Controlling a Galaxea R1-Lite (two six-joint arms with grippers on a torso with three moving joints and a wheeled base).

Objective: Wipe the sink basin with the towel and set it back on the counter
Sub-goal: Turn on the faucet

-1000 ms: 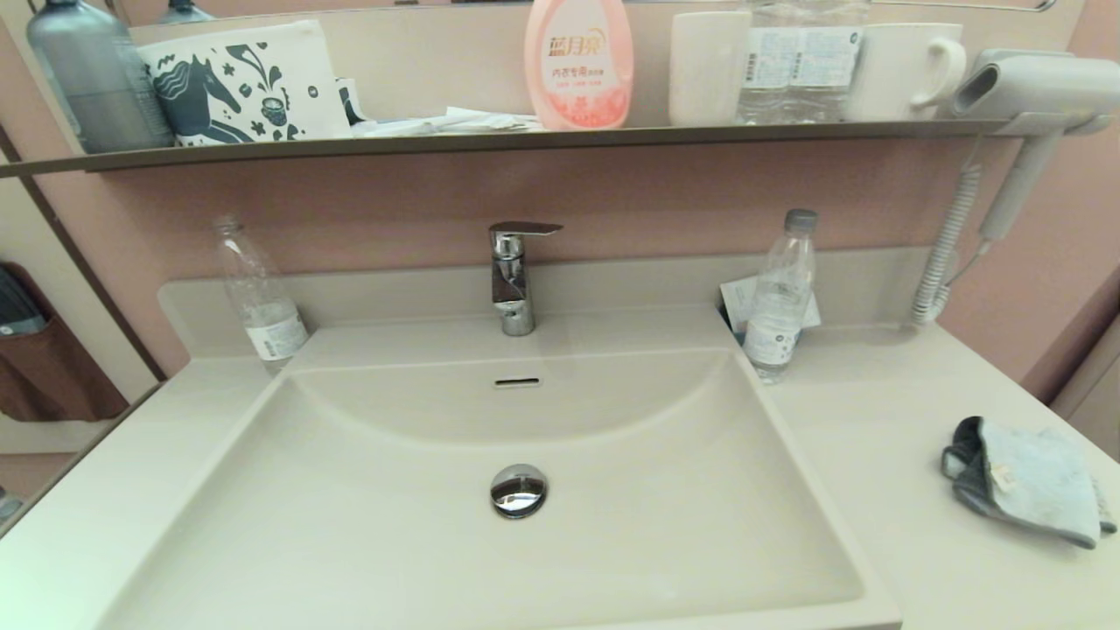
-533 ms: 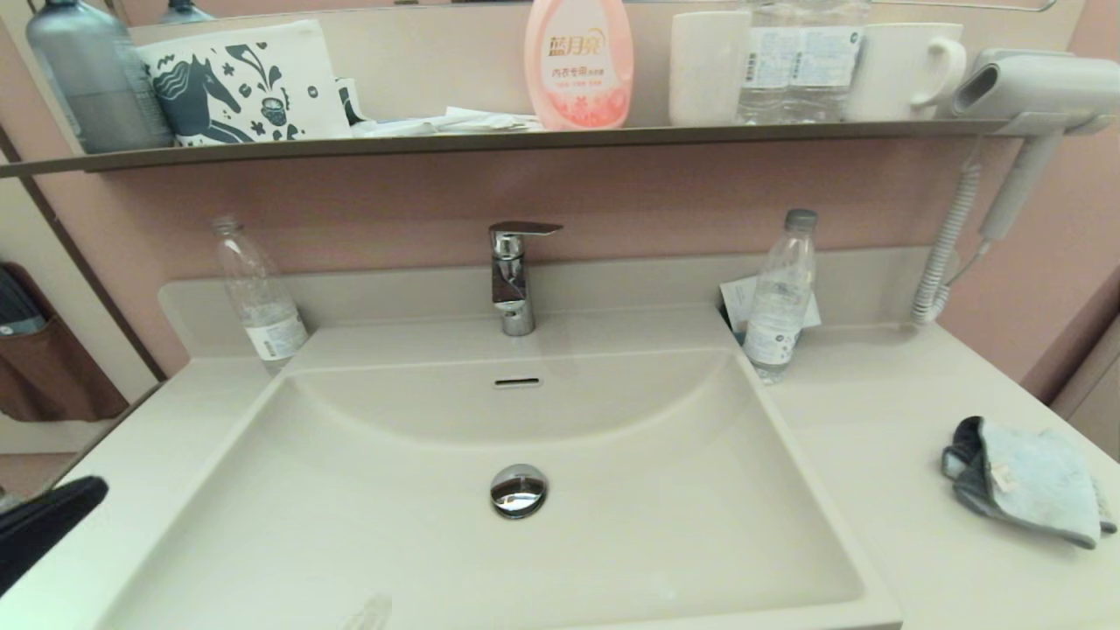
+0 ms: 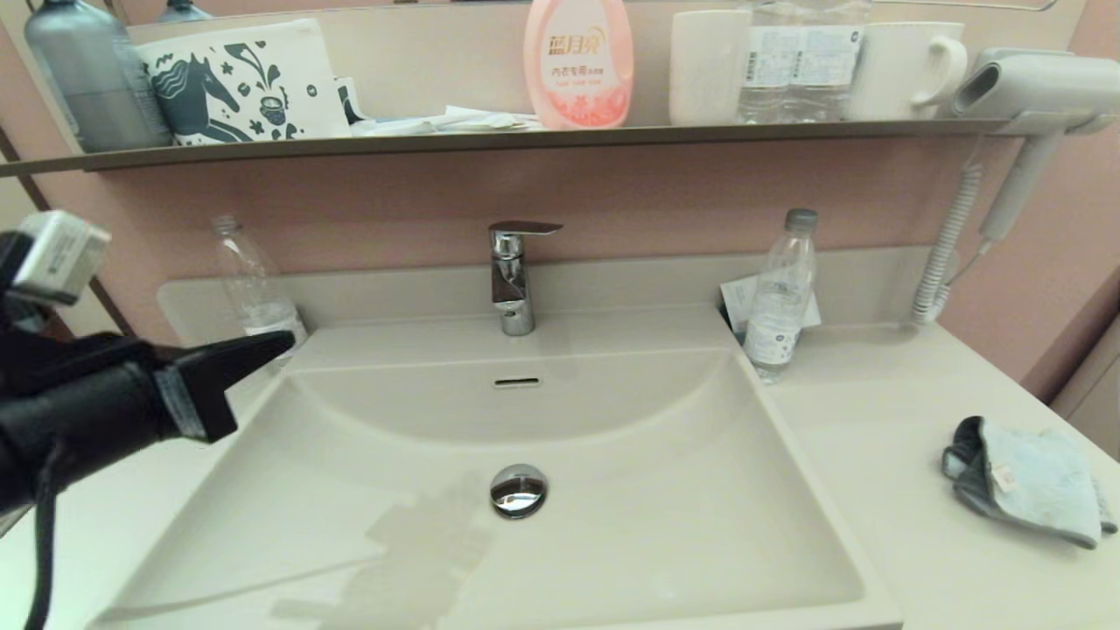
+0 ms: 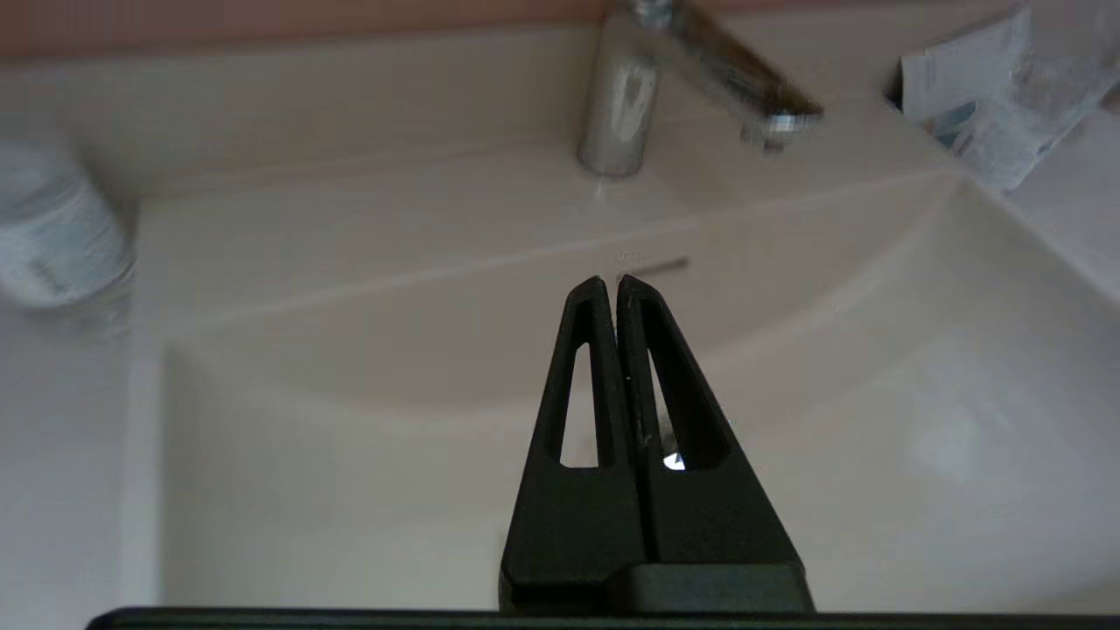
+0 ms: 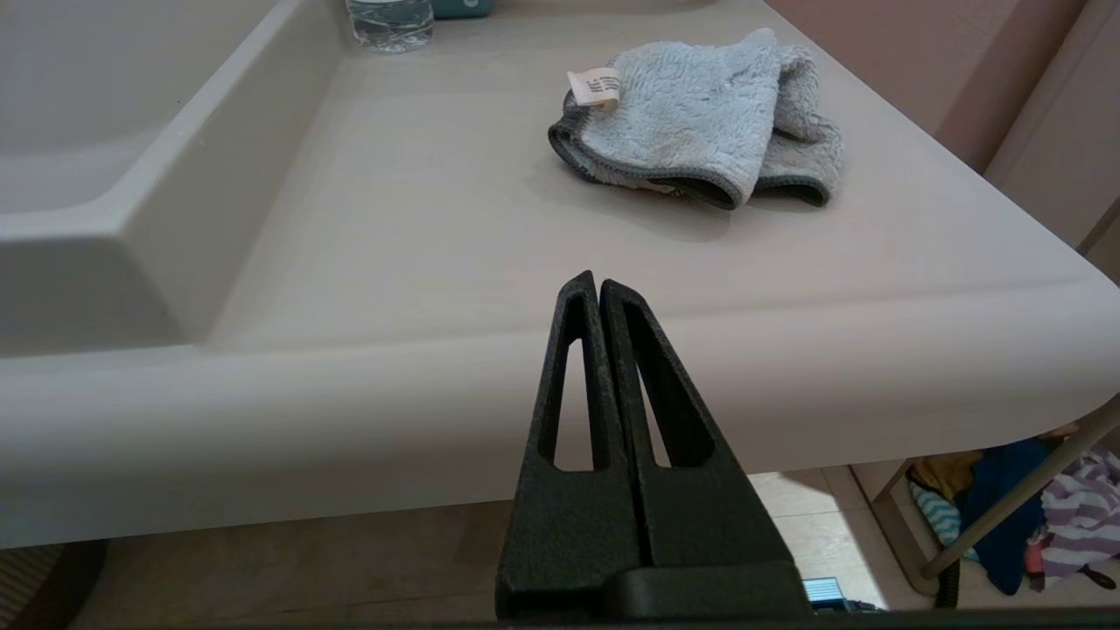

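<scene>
The light blue towel (image 3: 1025, 479) with dark grey edging and a white tag lies bunched on the counter (image 3: 875, 411) at the right; it also shows in the right wrist view (image 5: 700, 122). The cream sink basin (image 3: 612, 542) with its chrome drain plug (image 3: 518, 490) fills the middle. My left gripper (image 3: 278, 341) is shut with nothing in it, raised over the basin's left rim and pointing toward the faucet; the left wrist view (image 4: 612, 284) shows it above the basin (image 4: 350, 455). My right gripper (image 5: 595, 282) is shut and empty, below and in front of the counter's front edge (image 5: 437, 402), out of the head view.
A chrome faucet (image 3: 512, 276) stands behind the basin. Clear plastic bottles stand at the back left (image 3: 254, 293) and back right (image 3: 779, 297). A dark shelf (image 3: 525, 138) above carries a pink bottle, cups and a pouch. A hair dryer (image 3: 1032, 87) hangs at right.
My left arm has risen from the lower left corner of the head view to above the basin's left rim, casting a shadow in the basin. The towel has not moved.
</scene>
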